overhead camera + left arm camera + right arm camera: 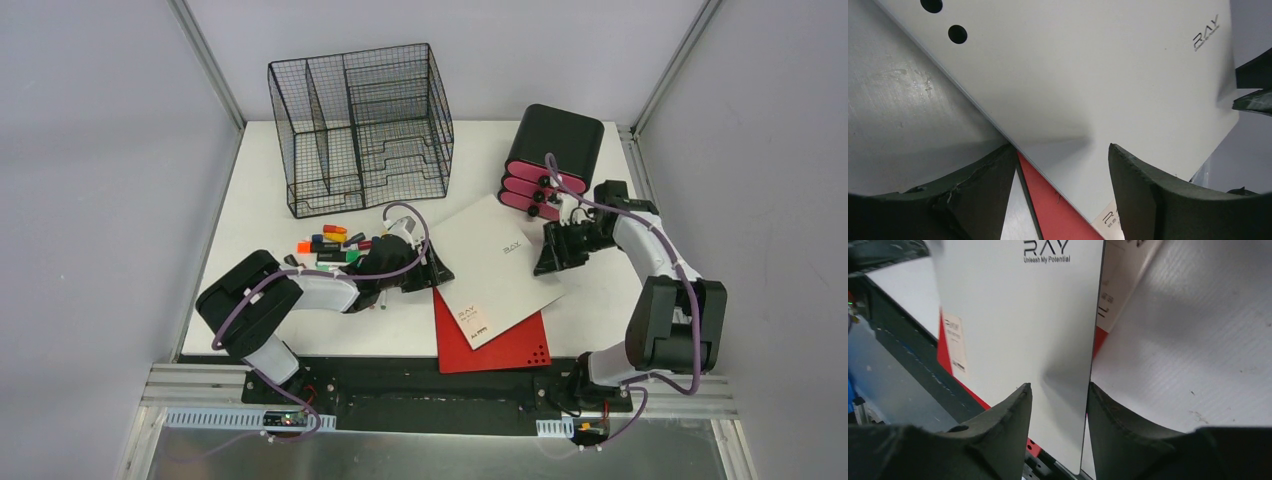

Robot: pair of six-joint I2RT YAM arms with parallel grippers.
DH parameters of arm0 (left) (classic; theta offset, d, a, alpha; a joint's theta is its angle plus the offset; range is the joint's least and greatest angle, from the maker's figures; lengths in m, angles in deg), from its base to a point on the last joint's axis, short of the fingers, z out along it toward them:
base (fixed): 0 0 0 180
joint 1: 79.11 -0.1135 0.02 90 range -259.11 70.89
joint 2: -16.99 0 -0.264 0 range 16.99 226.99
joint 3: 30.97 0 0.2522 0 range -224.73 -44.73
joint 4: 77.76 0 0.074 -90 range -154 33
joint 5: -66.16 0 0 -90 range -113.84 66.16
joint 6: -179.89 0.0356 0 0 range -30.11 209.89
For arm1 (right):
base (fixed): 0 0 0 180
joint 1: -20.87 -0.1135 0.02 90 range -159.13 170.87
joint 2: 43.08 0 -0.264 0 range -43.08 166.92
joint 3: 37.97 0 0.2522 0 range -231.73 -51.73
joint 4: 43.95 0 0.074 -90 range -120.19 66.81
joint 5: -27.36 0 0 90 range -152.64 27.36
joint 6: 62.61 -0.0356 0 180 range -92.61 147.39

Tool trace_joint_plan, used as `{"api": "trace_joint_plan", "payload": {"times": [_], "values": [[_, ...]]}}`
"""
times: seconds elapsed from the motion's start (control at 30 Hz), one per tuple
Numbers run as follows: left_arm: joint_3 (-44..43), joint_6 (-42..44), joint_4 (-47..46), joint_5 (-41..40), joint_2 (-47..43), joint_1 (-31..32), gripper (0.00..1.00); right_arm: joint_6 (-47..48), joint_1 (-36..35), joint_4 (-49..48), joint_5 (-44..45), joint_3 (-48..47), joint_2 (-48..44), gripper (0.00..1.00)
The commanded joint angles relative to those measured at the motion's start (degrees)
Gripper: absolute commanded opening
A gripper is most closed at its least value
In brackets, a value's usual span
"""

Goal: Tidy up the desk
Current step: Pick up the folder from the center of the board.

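The white desk (262, 200) carries a stack of flat things near its front. A white sheet printed "RAY" (495, 255) lies on top of a red folder (500, 350). My left gripper (432, 270) is at the top sheet's left edge. In the left wrist view it (1060, 146) is open, and the sheet's edge (998, 127) runs between the jaws. My right gripper (548, 262) is at the sheet's right edge. In the right wrist view it (1058, 385) is open around that edge (1068, 340).
A black wire-mesh organizer (362, 128) stands at the back. A black box with pink drawers (550, 160) stands at the back right, close behind my right arm. Several small coloured items (330, 245) lie beside my left wrist. The black front strip (400, 380) borders the red folder.
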State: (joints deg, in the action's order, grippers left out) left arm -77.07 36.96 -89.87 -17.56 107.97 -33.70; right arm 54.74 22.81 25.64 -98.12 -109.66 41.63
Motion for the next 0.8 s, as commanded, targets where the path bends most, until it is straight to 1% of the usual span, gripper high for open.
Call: {"api": "trace_joint_plan", "payload": {"times": [0.0, 0.03, 0.13, 0.27, 0.3, 0.33, 0.43, 0.47, 0.5, 0.57, 0.63, 0.7, 0.77], "values": [[-0.8, 0.4, -2.2, 3.5, 2.5, 1.8, 0.7, 0.2, 0.7, 2.2, -17.8, -3.2, -2.0, 0.46], [-0.8, 0.2, -2.7, 3.6, 2.8, 1.8, 0.7, 0.7, 1.2, 2.9, -20.8, -3.3, -1.6, 0.46], [-0.8, -0.1, -3.8, 4.1, 3.6, 1.9, 0.7, 1.4, 2.1, 5.0, -25.5, -3.9, -0.5, 0.46], [-1.0, -0.2, -4.6, 4.4, 4.2, 1.9, 0.7, 3.3, 2.3, 7.7, -27.9, -4.7, 1.1, 0.46], [-1.0, -0.2, -4.7, 4.4, 4.2, 1.9, 0.69, 3.3, 2.3, 7.9, -28.0, -4.8, 1.3, 0.43], [-1.1, 0.1, -4.8, 4.4, 4.2, 1.9, 0.7, 3.3, 2.3, 7.9, -28.1, -4.9, 1.4, 0.37], [-0.9, 0.5, -5.5, 4.4, 3.6, 1.9, 0.7, 2.6, 2.3, 7.9, -27.6, -4.9, 0.8, 0.09], [-0.6, 0.7, -5.9, 4.4, 3.2, 2.0, 0.7, 2.4, 2.4, 7.7, -27.4, -4.9, 0.3, 0.02], [-0.3, 1.1, -6.5, 4.3, 2.6, 2.0, 0.71, 2.4, 2.6, 7.6, -27.6, -4.8, -0.1, 0.0], [0.9, 1.9, -8.3, 4.1, 0.6, 1.9, 0.73, 2.6, 3.4, 7.6, -28.9, -4.5, -1.2, 0.0], [2.5, 2.7, -9.4, 3.4, -2.1, 1.9, 0.79, 3.6, 4.5, 8.5, -31.4, -4.6, -2.2, 0.0], [4.4, 4.1, -10.1, 2.5, -5.5, 1.9, 0.83, 6.3, 5.6, 11.1, -34.5, -5.1, -2.9, 0.0], [6.2, 6.2, -11.3, 2.5, -9.3, 1.9, 0.85, 8.9, 6.5, 13.7, -37.0, -5.7, -3.3, 0.0]]}}
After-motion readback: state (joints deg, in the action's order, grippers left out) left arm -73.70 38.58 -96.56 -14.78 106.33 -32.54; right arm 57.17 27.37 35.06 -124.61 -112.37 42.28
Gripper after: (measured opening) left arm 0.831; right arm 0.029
